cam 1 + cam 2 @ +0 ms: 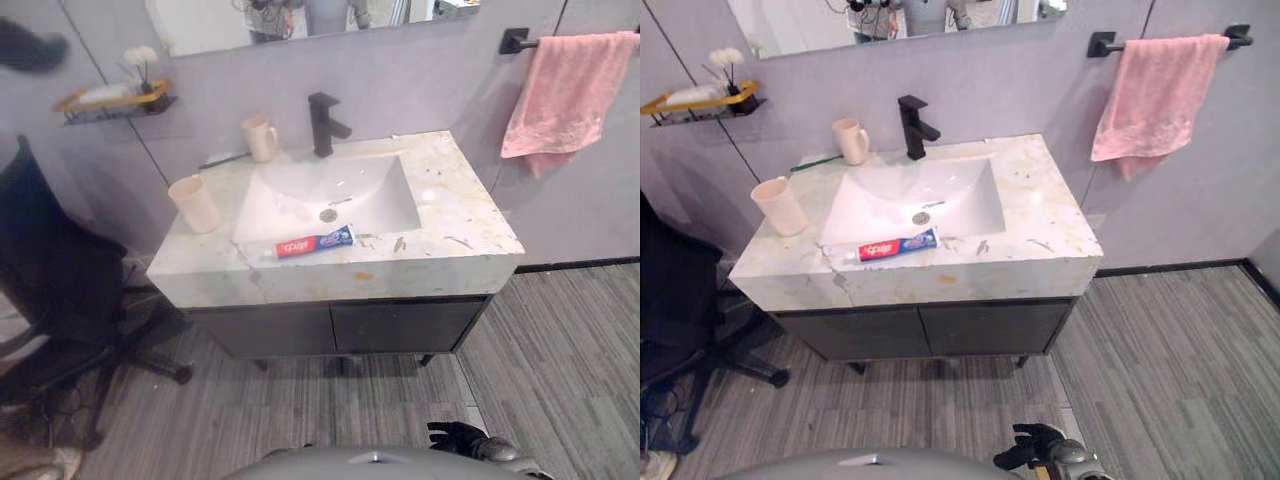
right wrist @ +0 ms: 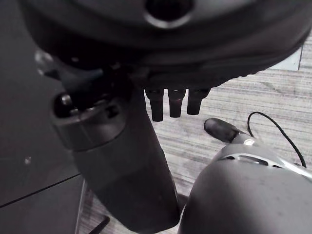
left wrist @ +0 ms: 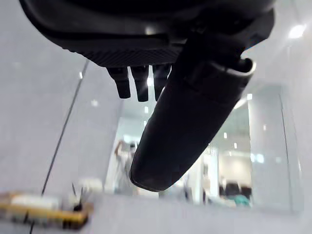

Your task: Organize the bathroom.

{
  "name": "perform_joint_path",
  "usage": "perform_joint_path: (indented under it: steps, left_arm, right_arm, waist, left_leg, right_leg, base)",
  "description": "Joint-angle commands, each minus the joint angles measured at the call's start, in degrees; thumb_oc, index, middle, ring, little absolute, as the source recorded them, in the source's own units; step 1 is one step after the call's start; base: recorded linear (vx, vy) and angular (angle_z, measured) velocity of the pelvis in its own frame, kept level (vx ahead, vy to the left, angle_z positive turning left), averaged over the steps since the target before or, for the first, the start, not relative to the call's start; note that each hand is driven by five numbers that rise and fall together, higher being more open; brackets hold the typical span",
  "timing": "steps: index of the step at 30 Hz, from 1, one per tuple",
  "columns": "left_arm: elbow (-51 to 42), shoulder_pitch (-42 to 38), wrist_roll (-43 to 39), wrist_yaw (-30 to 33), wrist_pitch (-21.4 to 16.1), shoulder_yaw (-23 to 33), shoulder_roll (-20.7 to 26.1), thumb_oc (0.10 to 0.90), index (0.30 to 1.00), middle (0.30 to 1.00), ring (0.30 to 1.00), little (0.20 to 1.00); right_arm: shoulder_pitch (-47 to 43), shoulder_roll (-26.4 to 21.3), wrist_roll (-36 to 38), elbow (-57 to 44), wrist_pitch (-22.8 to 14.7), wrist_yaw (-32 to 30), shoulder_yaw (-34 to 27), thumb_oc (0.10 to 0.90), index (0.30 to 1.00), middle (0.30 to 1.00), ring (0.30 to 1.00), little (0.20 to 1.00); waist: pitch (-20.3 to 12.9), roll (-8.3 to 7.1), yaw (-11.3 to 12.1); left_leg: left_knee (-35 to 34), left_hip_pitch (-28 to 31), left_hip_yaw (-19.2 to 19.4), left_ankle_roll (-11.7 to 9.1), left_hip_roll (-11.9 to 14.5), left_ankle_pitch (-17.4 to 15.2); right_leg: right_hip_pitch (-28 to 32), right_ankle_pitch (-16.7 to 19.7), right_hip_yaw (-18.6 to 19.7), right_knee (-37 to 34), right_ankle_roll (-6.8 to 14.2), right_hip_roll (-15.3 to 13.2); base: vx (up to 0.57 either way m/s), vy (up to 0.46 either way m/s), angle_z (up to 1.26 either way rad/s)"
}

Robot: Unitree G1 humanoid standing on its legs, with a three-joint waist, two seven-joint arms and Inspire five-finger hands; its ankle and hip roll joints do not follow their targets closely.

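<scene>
A red, white and blue toothpaste tube [image 1: 313, 243] lies on the marble countertop [image 1: 455, 225] at the front rim of the white sink [image 1: 385, 195]. A peach cup [image 1: 195, 203] stands at the sink's left. A cream mug [image 1: 261, 138] stands at the back beside the black faucet [image 1: 324, 123], with a thin green toothbrush [image 1: 225, 158] lying to its left. My right hand [image 1: 1035, 445] hangs low in front of the cabinet, far below the counter, open and holding nothing. My left hand [image 3: 185, 126] is open too, with its thumb straight and the mirror and wall past it.
A pink towel [image 1: 565, 95] hangs on a black bar at the right wall. A small wall shelf [image 1: 110, 102] at the left carries a yellow tray and flowers. A black office chair [image 1: 50, 290] stands left of the dark vanity cabinet [image 1: 400, 325].
</scene>
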Motion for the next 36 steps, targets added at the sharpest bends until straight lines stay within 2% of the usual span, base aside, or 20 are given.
perform_joint_path:
  steps: [1, 5, 6, 8, 10, 14, 20, 23, 30, 36]
  left_arm:
    - [6.7, -10.4, -3.4, -6.3, -5.3, -0.3, 3.4, 0.800, 0.900, 0.900, 0.900, 0.900]
    - [13.3, -19.6, -4.3, -12.6, -9.6, -12.0, 1.7, 0.800, 0.900, 0.900, 0.900, 0.900]
    - [13.3, -19.6, -4.3, -12.6, -9.6, -12.0, 1.7, 0.800, 0.900, 0.900, 0.900, 0.900]
    - [14.8, -22.4, -4.9, -14.8, -10.4, -15.8, 1.3, 0.800, 0.900, 0.900, 0.900, 0.900]
    - [17.4, -24.4, -4.2, -18.3, -11.2, -19.4, 0.0, 0.800, 0.900, 0.900, 0.900, 0.900]
    - [19.6, -24.7, -7.0, -26.3, -10.7, -22.0, -1.3, 0.800, 0.900, 0.900, 0.900, 0.900]
    - [19.7, -22.4, -10.8, -32.0, -9.5, -21.5, -3.2, 0.800, 0.900, 0.900, 0.900, 0.900]
    - [17.5, -15.6, -18.9, -37.7, -4.5, -17.6, -7.2, 0.800, 0.900, 0.900, 0.900, 0.900]
    - [10.5, -6.0, -23.2, -36.5, 1.7, -11.7, -12.5, 0.800, 0.900, 0.900, 0.900, 0.900]
    - [8.8, 0.1, -18.5, -32.5, 3.7, -9.1, -17.4, 0.800, 0.900, 0.900, 0.900, 0.900]
  right_arm:
    - [-3.2, -1.5, -2.3, -1.6, -0.3, 0.1, 0.9, 0.800, 0.900, 0.900, 0.900, 0.900]
    - [-3.0, -1.8, -2.9, -1.1, 0.0, -1.5, 0.7, 0.800, 0.900, 0.900, 0.900, 0.900]
    - [-3.0, -1.8, -2.9, -1.1, 0.0, -1.5, 0.7, 0.800, 0.900, 0.900, 0.900, 0.900]
    - [-3.1, -2.0, -3.5, -0.5, -0.1, -1.7, 0.6, 0.800, 0.900, 0.900, 0.900, 0.900]
    - [-3.4, -2.1, -4.1, 0.5, 0.1, -2.2, 0.5, 0.800, 0.900, 0.900, 0.900, 0.900]
    - [-3.9, -2.6, -5.8, 1.5, 0.7, -2.2, 0.4, 0.800, 0.900, 0.900, 0.900, 0.900]
    - [-4.5, -3.0, -6.6, 2.7, 0.9, -1.8, 0.3, 0.800, 0.900, 0.900, 0.900, 0.900]
    - [-5.1, -3.4, -7.8, 4.1, 1.2, -1.6, 0.3, 0.800, 0.900, 0.900, 0.900, 0.900]
    - [-5.5, -4.4, -9.2, 4.6, 1.5, -1.7, -0.4, 0.800, 0.900, 0.900, 0.900, 0.900]
    - [-6.0, -4.3, -9.7, 5.3, 1.7, -1.7, -0.3, 0.800, 0.900, 0.900, 0.900, 0.900]
  waist:
    - [1.7, -0.90, -0.9]
    - [2.1, -0.21, -1.8]
    - [2.1, -0.21, -1.8]
    - [2.1, 0.07, -2.3]
    - [2.1, 0.47, -3.0]
    - [2.2, 1.04, -3.7]
    - [2.4, 1.56, -4.2]
    - [2.6, 2.35, -4.8]
    - [3.2, 3.31, -5.6]
    - [3.1, 3.30, -5.9]
  left_leg:
    - [4.4, -4.6, 1.6, -2.1, 4.6, -0.6]
    - [4.6, -4.6, 2.4, -2.2, 4.6, -0.4]
    - [4.6, -4.6, 2.4, -2.2, 4.6, -0.4]
    - [4.4, -4.5, 2.9, -2.2, 4.6, -0.2]
    - [4.1, -4.2, 3.6, -2.2, 4.5, -0.1]
    - [3.9, -4.0, 4.6, -2.2, 4.6, 0.1]
    - [3.9, -3.9, 5.1, -2.2, 4.5, 0.4]
    - [3.7, -3.9, 5.6, -2.3, 4.4, 1.0]
    - [3.7, -3.9, 6.6, -2.4, 4.1, 1.6]
    - [3.9, -3.8, 7.1, -2.4, 4.2, 2.0]
  right_leg:
    - [-1.5, -3.3, -1.4, 2.0, 2.3, -2.3]
    - [-2.0, -3.1, -0.7, 2.3, 2.4, -2.4]
    - [-2.0, -3.1, -0.7, 2.3, 2.4, -2.4]
    - [-2.1, -3.0, -0.4, 2.3, 2.5, -2.5]
    - [-2.4, -2.9, 0.0, 2.3, 2.5, -2.5]
    - [-2.7, -2.9, 0.3, 2.5, 2.4, -2.6]
    - [-2.8, -2.9, 0.5, 2.5, 2.3, -2.6]
    - [-3.2, -2.9, 0.9, 2.6, 2.0, -2.6]
    - [-3.7, -3.0, 1.1, 2.9, 1.7, -2.9]
    - [-3.9, -3.2, 1.3, 3.1, 1.3, -2.8]
  base:
    - [-0.03, 0.015, -0.03]
    - [-0.02, 0.026, -0.07]
    - [0.00, 0.021, -0.08]
    - [0.00, 0.022, -0.08]
    - [0.00, 0.031, -0.01]
    - [0.00, 0.028, -0.01]
    - [0.00, 0.013, 0.00]
    - [0.02, 0.069, -0.01]
    - [0.00, 0.061, -0.08]
    - [0.01, 0.013, -0.01]
